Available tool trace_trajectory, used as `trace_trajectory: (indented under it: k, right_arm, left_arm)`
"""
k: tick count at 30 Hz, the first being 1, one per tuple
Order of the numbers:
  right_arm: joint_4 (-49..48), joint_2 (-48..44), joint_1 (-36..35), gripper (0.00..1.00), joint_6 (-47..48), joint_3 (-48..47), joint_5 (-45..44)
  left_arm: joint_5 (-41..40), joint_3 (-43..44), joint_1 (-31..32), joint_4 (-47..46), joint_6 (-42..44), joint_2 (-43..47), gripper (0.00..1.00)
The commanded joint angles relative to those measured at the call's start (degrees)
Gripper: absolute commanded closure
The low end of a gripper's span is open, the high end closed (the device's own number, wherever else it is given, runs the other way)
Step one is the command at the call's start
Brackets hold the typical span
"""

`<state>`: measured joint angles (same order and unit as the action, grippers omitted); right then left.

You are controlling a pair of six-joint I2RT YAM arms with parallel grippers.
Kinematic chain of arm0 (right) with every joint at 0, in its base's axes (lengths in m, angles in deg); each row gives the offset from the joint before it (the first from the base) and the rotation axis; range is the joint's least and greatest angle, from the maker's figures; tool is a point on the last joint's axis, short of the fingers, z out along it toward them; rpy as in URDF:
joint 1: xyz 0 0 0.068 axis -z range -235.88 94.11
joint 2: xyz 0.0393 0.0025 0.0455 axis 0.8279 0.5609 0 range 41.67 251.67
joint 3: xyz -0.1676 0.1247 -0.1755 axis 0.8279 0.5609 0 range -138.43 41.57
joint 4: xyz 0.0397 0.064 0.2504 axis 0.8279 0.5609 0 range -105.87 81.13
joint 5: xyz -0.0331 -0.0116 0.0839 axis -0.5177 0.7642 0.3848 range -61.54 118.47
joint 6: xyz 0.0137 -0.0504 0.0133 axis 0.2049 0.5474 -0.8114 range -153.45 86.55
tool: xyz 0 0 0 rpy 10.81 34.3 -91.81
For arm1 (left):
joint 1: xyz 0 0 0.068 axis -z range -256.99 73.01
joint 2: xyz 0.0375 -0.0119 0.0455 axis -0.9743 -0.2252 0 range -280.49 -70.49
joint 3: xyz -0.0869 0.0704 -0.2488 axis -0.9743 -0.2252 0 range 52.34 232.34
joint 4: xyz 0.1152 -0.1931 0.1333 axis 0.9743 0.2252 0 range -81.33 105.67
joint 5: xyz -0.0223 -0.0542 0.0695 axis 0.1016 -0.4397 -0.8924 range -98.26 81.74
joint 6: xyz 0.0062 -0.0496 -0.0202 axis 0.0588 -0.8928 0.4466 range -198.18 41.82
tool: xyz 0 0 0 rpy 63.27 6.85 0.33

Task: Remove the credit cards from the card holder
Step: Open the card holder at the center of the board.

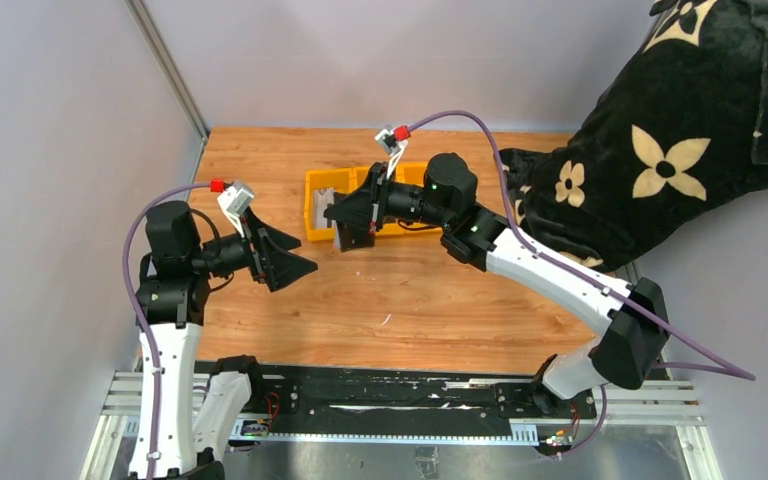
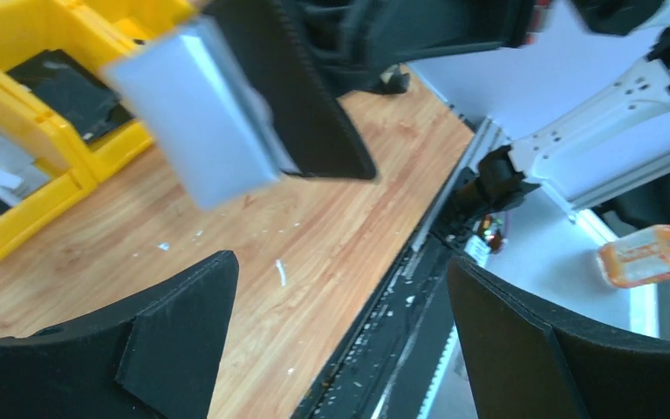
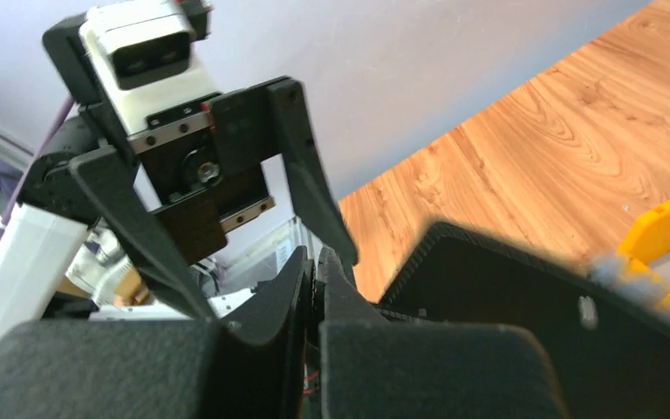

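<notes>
Top external view: right tool (image 1: 348,225) clamped shut on small black folding card holder (image 2: 201,122), pale grey inside, held over wooden tabletop (image 1: 410,290) beside yellow plastic tray (image 1: 311,212); left tool (image 1: 298,255) spread wide, empty.

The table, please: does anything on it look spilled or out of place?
Small white scraps lie scattered on the wooden table, like stray debris, and a black floral blanket drapes over its far right corner.

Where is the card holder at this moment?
In the top view, the card holder hangs from the right end effector, at the near edge of the yellow tray.
</notes>
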<state>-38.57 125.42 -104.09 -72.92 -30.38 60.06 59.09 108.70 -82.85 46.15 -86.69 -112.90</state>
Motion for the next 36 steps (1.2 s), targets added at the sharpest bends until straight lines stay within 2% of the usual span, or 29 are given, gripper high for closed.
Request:
trace_trajectory:
  k: [1,4,8,12,19,27,30,32,36]
  right_arm:
    - [13.33,-2.63,-4.42,1.0,12.3,-6.85,0.53]
    - [16.62,-2.14,-5.86,1.0,14.38,-9.4,1.05]
    - [18.78,-1.12,-6.82,1.0,15.32,-12.5,2.99]
    - [20.7,-0.32,-7.86,1.0,16.07,-14.98,5.81]
    - [26.95,2.47,-11.26,1.0,19.21,-21.14,8.88]
    - [26.8,4.07,-12.51,1.0,18.9,-23.2,9.8]
    - [26.13,5.15,-13.15,1.0,18.4,-24.33,9.55]
    - [26.16,5.92,-13.45,1.0,18.35,-25.29,9.58]
    - [25.35,7.01,-13.76,1.0,17.45,-26.38,9.39]
  left_arm:
    - [-5.09,-1.69,0.2,-0.42,6.13,2.49,0.05]
    - [-8.12,-2.12,0.23,-0.51,11.45,3.95,0.05]
    - [-8.14,-3.15,0.24,-0.53,16.93,7.02,0.03]
    - [-3.44,-4.74,0.22,1.76,23.62,10.34,0.02]
    - [3.43,-5.64,0.23,2.38,26.47,10.91,0.01]
    - [5.72,-3.1,0.33,2.6,31.08,8.29,0.08]
    - [6.06,-3.48,0.34,2.66,30.82,8.27,0.14]
    - [7.42,-3.79,0.33,2.63,30.2,8.56,0.25]
    - [11.18,-4.67,0.37,2.54,29.67,9.55,0.59]
